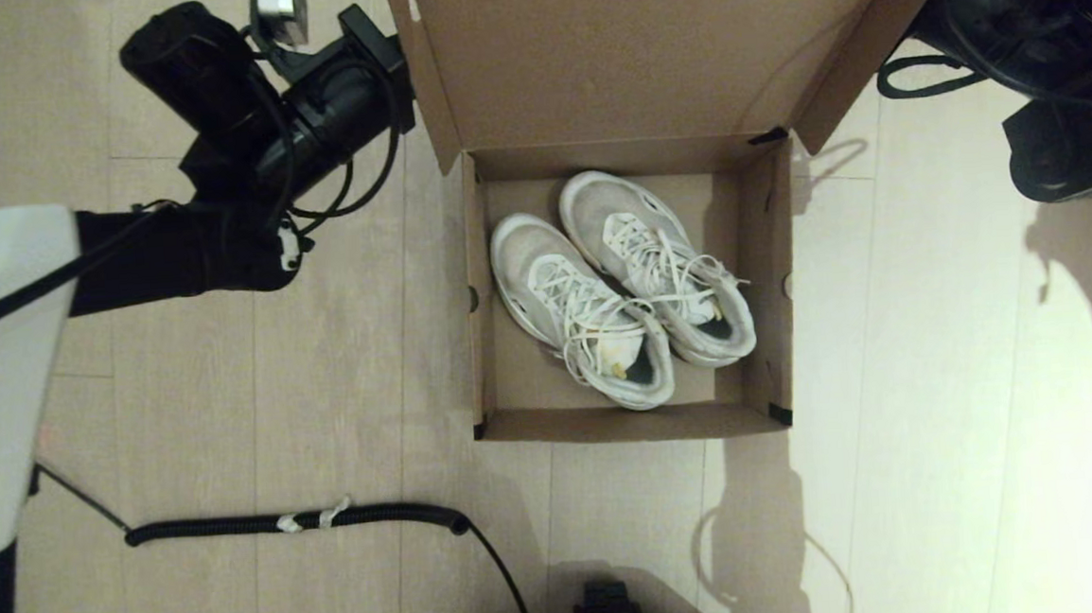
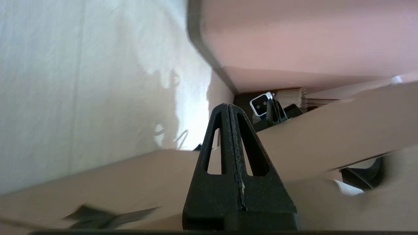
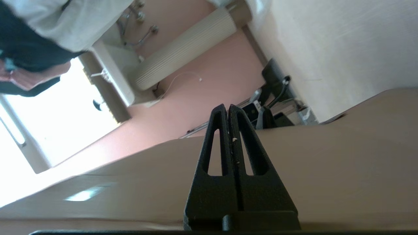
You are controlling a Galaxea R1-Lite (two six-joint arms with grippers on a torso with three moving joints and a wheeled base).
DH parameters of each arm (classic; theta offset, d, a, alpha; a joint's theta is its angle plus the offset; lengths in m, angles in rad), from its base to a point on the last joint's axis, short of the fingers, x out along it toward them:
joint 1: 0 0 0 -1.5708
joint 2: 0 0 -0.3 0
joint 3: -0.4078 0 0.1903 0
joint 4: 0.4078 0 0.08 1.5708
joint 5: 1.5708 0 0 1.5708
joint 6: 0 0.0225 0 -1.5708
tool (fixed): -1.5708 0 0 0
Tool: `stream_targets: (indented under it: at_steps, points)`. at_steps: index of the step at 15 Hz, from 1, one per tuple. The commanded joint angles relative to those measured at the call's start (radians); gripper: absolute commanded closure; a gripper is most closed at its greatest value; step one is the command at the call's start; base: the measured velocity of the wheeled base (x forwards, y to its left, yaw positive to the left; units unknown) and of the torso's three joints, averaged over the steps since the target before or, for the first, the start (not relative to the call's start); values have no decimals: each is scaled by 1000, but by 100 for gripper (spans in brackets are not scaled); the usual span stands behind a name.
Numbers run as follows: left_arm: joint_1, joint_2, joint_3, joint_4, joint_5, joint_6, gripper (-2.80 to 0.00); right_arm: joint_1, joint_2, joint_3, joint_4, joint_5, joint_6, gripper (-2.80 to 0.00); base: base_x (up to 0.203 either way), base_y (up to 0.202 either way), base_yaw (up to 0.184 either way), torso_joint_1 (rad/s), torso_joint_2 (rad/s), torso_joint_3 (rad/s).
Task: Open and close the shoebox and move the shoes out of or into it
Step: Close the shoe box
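**Sam:** What am I looking at first?

**Me:** The biggest thing, the shoebox [image 1: 635, 419]. It is sitting on the floor [image 1: 323, 377] in the middle of my head view. Its lid is standing open, up at 12 o'clock. I think the cardboard is light and stiff, but it can bend, so I would push on the lid's top edge, near the corners.

**Sam:** Where are the arms?

**Me:** Both behind the lid, one near each end. The left gripper [image 2: 228, 107] is reaching in at about 11 o'clock from the box, behind the lid, near its side flap. Its two fingers are pressing flat together with nothing between them. The right gripper [image 3: 228, 108] is at about 1 o'clock, by the other flap. Its fingers are pinching together too, and holding nothing.

**Sam:** And the shoes?

**Me:** The shoes [image 1: 621, 288] are lying inside the box, side by side and touching, toes pointing to about 11 o'clock. I am guessing they are light and squishy. The laces are loose and could snag. I would grab each shoe by the rim of its opening at the heel, not by the laces.
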Motion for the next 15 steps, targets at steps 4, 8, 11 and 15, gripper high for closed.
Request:
stream_targets:
  at_steps: [4, 8, 11, 15]
  points:
    - [-30, -128, 72, -2, 4, -12, 0, -3, -183, 159, -11, 16, 14, 0, 0, 0, 0, 0, 0, 0]
    - [-60, -314, 285, -7, 1, -12, 0, -3, -369, 384, -38, 19, 14, 0, 0, 0, 0, 0, 0, 0]
    - [-93, -466, 477, -9, 2, -9, 0, -2, -522, 546, -49, 28, 14, 0, 0, 0, 0, 0, 0, 0]
    - [-137, -715, 732, -4, 4, -5, 0, -3, -781, 786, -51, 59, 13, 0, 0, 0, 0, 0, 0, 0]
